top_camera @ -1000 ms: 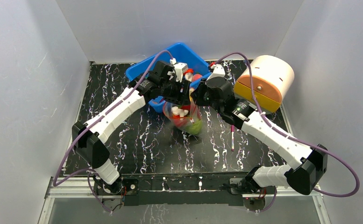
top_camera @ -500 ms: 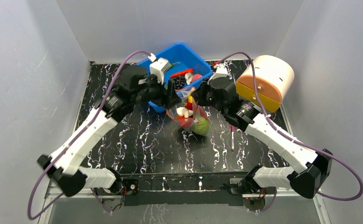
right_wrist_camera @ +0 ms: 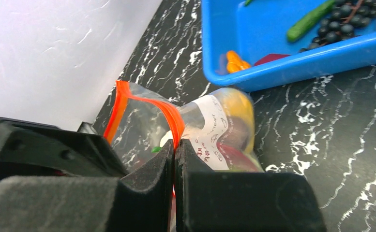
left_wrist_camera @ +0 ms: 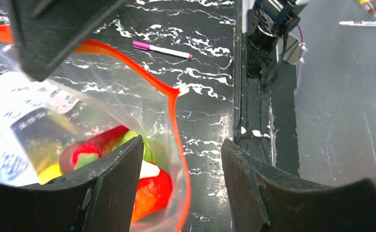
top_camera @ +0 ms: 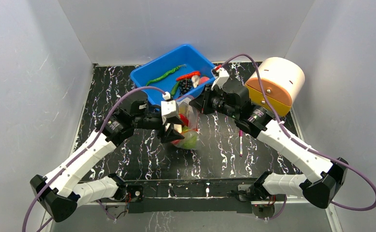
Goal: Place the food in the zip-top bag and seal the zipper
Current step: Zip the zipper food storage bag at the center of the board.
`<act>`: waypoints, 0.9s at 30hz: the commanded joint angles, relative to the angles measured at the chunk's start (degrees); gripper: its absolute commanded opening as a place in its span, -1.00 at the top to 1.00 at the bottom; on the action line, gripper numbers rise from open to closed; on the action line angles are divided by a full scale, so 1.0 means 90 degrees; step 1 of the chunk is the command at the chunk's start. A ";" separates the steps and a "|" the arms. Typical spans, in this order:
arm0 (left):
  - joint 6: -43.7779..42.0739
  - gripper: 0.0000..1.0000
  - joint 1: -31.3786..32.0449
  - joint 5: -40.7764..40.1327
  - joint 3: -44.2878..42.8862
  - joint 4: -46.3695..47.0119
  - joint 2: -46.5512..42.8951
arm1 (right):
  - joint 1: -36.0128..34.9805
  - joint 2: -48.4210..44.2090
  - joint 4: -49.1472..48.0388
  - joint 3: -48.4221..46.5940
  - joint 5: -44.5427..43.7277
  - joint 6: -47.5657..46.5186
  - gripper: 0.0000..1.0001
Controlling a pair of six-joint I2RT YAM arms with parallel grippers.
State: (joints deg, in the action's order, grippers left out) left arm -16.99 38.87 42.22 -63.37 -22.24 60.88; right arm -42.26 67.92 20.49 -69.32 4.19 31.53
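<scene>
The zip-top bag (top_camera: 188,126) hangs over the black mat, holding the food: a green melon (top_camera: 190,140), red pieces (left_wrist_camera: 149,193) and a yellow piece (right_wrist_camera: 239,108). My right gripper (top_camera: 195,104) is shut on the red-orange zipper (right_wrist_camera: 169,113) at the bag's top and holds it up; in the right wrist view the right gripper (right_wrist_camera: 175,147) has no gap between its jaws. My left gripper (top_camera: 172,131) is at the bag's left side. In the left wrist view the left gripper (left_wrist_camera: 181,181) is open, with the zipper (left_wrist_camera: 176,130) running down between its jaws, untouched.
A blue tub (top_camera: 149,72) behind the bag holds a green pod, a red chili (top_camera: 188,75) and dark grapes. A cream and orange drum (top_camera: 275,84) stands at the back right. A pink-capped pen (top_camera: 241,142) lies right of the bag.
My left arm has swung back from the tub and come up beside the bag's left edge, its jaws open. The bag has shifted a little left and nearer, still held by my right gripper.
</scene>
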 commanded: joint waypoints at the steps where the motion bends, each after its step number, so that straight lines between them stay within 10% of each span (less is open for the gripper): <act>1: -0.0433 -0.13 0.0017 0.0568 0.0367 0.0122 -0.0063 | 0.0003 -0.0074 -0.0945 0.0089 0.0730 0.0141 1.00; 9: -0.0361 0.55 0.0017 0.0436 0.1038 0.0469 0.0043 | 0.0000 0.0325 -0.1150 0.0207 0.1278 0.0244 1.00; 27: -0.0043 0.04 0.0017 0.0312 0.1714 0.1317 0.0046 | 0.0000 0.0461 -0.1189 0.0375 0.1350 0.0419 1.00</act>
State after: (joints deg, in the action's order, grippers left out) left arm -17.06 38.85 43.97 -48.71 -13.50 61.52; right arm -42.26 72.86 15.51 -65.73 15.35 34.02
